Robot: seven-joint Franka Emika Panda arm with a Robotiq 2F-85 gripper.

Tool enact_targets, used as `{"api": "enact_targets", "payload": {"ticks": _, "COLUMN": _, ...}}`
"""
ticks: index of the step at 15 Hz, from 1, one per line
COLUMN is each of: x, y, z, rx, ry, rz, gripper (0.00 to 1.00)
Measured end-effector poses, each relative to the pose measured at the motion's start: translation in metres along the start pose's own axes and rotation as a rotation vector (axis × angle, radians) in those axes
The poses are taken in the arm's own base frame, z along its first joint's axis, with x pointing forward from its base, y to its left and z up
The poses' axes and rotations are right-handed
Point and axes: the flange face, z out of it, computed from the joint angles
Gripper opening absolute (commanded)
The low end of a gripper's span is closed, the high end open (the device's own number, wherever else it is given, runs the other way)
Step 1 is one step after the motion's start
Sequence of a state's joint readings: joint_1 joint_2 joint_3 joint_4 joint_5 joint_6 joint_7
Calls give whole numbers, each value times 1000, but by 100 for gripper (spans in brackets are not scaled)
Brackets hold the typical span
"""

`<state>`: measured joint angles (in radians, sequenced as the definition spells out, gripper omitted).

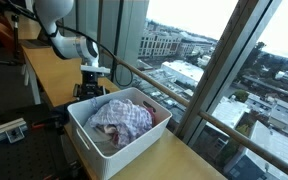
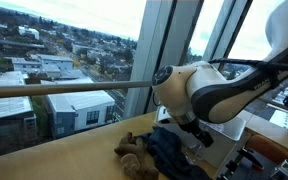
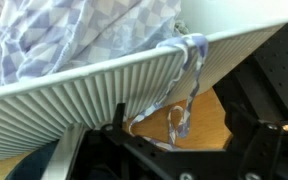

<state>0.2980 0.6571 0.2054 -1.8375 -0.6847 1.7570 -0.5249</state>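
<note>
The wooden counter point(image 1: 46, 62) runs along the window. A white ribbed basket point(image 1: 85, 133) stands at its window-side edge, and the checked cloth point(image 1: 119, 117) lies heaped inside it, filling only part of it. The cloth is pale with a blue-and-white check, thin and crumpled. A narrow patterned strip point(image 3: 189, 78) hangs over the rim and down the outer wall.

Handling judgement: the cloth is light, soft and limp. Take hold at a raised fold, since the loose strip may snag.

The gripper point(image 1: 92, 88) hangs just behind the basket with its jaws fully apart, holding nothing.
</note>
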Motion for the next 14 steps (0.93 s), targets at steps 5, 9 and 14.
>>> {"api": "enact_targets", "payload": {"ticks": 5, "x": 0, "y": 2, "z": 7, "rx": 13, "ry": -14, "rz": -26, "gripper": 100}}
{"api": "enact_targets", "payload": {"ticks": 9, "x": 2, "y": 2, "z": 13, "rx": 17, "ry": -23, "rz": -44, "gripper": 100}}
{"api": "enact_targets", "payload": {"ticks": 14, "x": 5, "y": 2, "z": 21, "rx": 21, "ry": -33, "rz": -56, "gripper": 69}}
